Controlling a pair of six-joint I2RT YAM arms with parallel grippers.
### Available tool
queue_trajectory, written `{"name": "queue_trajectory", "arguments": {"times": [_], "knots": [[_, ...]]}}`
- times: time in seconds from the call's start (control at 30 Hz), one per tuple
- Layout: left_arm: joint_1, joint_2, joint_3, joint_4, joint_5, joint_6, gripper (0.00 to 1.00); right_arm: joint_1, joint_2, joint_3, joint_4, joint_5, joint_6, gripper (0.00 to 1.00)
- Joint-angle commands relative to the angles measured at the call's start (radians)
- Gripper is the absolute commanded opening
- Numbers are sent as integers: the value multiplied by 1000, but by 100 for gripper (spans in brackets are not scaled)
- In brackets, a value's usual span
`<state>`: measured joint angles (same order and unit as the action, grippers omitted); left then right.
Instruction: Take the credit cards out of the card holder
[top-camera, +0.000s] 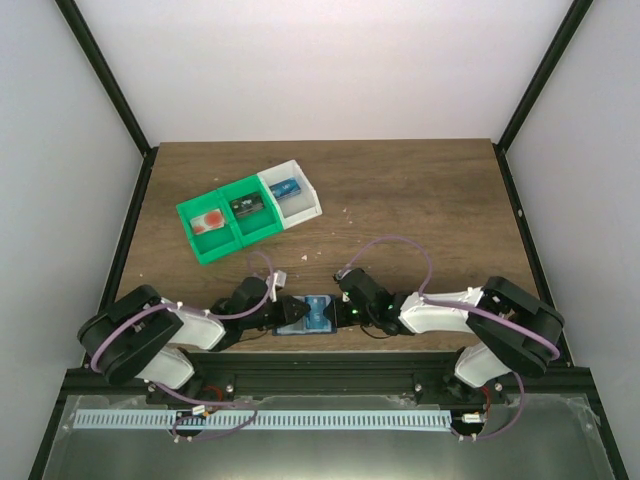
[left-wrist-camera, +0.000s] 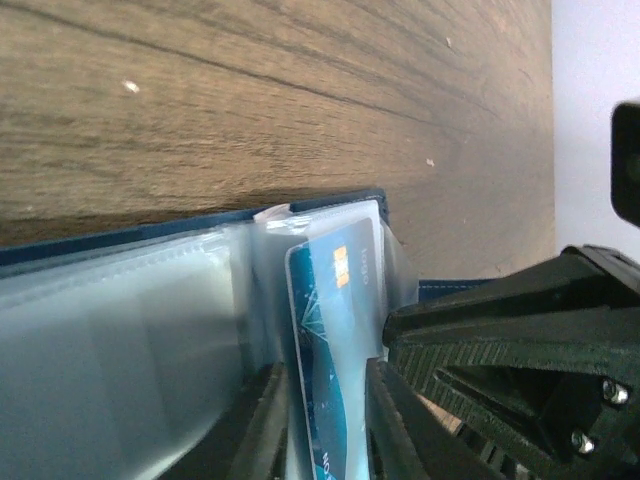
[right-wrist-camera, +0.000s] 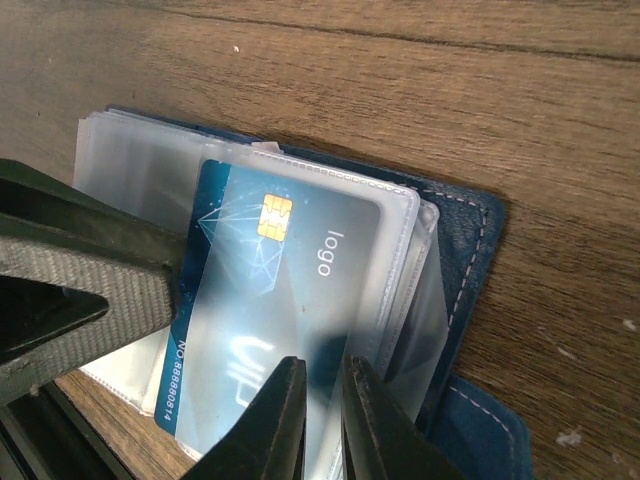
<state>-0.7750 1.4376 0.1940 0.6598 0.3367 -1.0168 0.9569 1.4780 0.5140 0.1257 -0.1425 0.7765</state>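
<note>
On my overhead feed the holder (top-camera: 308, 320) lies open on the table (top-camera: 420, 200), close to the near edge and right between the two arms, with the left gripper (top-camera: 287, 316) at one end and the right gripper (top-camera: 343, 310) at the other. Its clear plastic sleeves are fanned out over the navy cover. The top sleeve (right-wrist-camera: 402, 262) has a blue card (right-wrist-camera: 270, 290) in it, chip and the word "logo" facing up. On the left wrist feed my fingers (left-wrist-camera: 262, 425) sit on either side of that sleeve, closing on it with the card's end between them. On the right wrist feed the fingers (right-wrist-camera: 372, 425) are nearly together, pinching the near edge of the same sleeve. I can't tell whether they have the card itself or only the plastic. The trays (top-camera: 240, 215) sit well apart, at the far left of the table.
</note>
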Motion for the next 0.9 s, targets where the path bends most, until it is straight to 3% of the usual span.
{"name": "queue_trajectory", "arguments": {"times": [0.0, 0.17, 0.87], "knots": [[-6, 36, -4, 66, 26, -5, 20, -6, 31, -3, -45, 1, 4, 13], [-6, 14, -20, 67, 9, -12, 0, -8, 33, -6, -46, 4, 6, 13], [1, -160, -77, -121, -108, 8, 0, -14, 44, -12, -44, -2, 10, 12]]}}
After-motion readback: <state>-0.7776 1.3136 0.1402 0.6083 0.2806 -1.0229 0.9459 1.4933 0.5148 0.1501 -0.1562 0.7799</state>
